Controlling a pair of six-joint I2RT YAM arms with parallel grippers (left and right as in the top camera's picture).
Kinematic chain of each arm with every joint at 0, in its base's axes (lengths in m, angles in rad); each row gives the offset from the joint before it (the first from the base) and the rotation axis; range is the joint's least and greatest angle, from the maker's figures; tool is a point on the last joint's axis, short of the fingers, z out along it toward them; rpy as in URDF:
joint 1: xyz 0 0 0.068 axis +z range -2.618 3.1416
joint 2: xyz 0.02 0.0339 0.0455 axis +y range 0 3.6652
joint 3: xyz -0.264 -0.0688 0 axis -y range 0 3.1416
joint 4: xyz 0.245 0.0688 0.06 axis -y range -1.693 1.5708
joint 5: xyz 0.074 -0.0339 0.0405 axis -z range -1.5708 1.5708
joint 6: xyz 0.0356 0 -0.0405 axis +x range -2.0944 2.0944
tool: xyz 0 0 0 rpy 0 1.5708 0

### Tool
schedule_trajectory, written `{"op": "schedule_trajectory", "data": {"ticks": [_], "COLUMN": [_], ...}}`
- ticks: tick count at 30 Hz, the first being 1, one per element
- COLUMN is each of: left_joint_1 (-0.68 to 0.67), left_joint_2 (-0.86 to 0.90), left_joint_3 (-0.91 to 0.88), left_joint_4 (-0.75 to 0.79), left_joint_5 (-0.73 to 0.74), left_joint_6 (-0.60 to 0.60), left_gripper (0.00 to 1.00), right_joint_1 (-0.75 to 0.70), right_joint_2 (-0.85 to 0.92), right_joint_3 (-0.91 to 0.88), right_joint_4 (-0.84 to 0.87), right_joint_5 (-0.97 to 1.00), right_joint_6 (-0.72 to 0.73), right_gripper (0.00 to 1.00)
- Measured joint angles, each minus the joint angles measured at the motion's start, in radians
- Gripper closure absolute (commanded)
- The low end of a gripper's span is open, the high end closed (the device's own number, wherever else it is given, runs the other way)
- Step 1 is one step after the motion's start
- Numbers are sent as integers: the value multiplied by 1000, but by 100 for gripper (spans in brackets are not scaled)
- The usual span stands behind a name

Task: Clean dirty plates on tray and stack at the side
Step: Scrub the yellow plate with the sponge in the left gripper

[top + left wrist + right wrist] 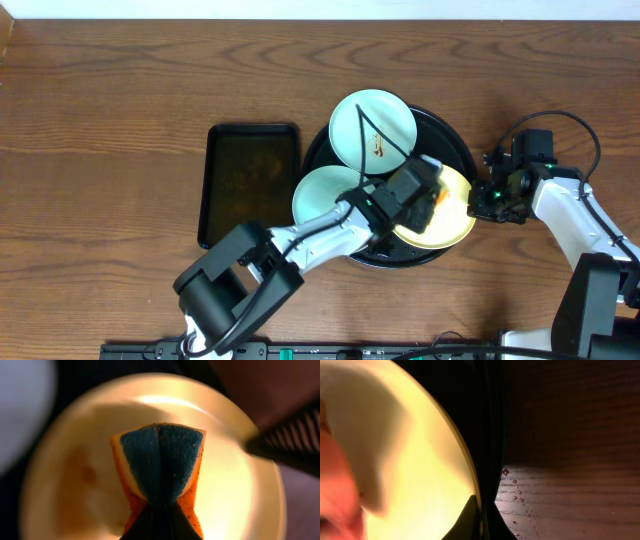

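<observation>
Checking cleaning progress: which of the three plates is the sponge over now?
The pale yellow plate, rightmost on the tray; the left gripper holds the sponge over it, not the mint plates.

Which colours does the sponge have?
The sponge is blue with orange edges; the left wrist view shows it best.

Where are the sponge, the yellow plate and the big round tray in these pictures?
sponge (161,462), left wrist view, its blue scrubbing face.
yellow plate (235,490), left wrist view, bare inner surface.
round black tray (450,135), overhead view, upper-right rim.
</observation>
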Motion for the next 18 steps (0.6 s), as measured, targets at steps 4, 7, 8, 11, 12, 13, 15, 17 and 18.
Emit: {"op": "schedule_trajectory", "data": {"ticks": [4, 7, 8, 11, 12, 13, 15, 17, 18], "left_joint_1": [58, 94, 105, 123, 125, 126, 125, 119, 114], "left_joint_2": [-3, -31, -53, -140, -177, -209, -248, -261, -257], "left_joint_3": [0, -3, -6, -8, -8, -8, -8, -8, -8], "left_joint_4": [-19, -66, -85, -150, -183, -214, -240, -246, -242], "left_joint_5": [-29, -40, -43, -50, -52, -55, -55, -53, -48], "left_joint_6": [0, 0, 0, 1, 3, 3, 7, 8, 8], "left_gripper": [92, 92, 92, 93, 92, 92, 92, 93, 93], "right_joint_1": [0, 0, 0, 0, 0, 0, 0, 0, 0], "right_joint_2": [0, 0, 0, 0, 0, 0, 0, 0, 0], "right_joint_3": [0, 0, 0, 0, 0, 0, 0, 0, 0], "right_joint_4": [0, 0, 0, 0, 1, 3, 4, 6, 6], "right_joint_5": [0, 0, 0, 0, 0, 0, 0, 0, 0], "right_joint_6": [0, 1, 1, 0, 0, 0, 0, 0, 0], "right_gripper": [98, 93, 91, 87, 87, 87, 89, 90, 91]}}
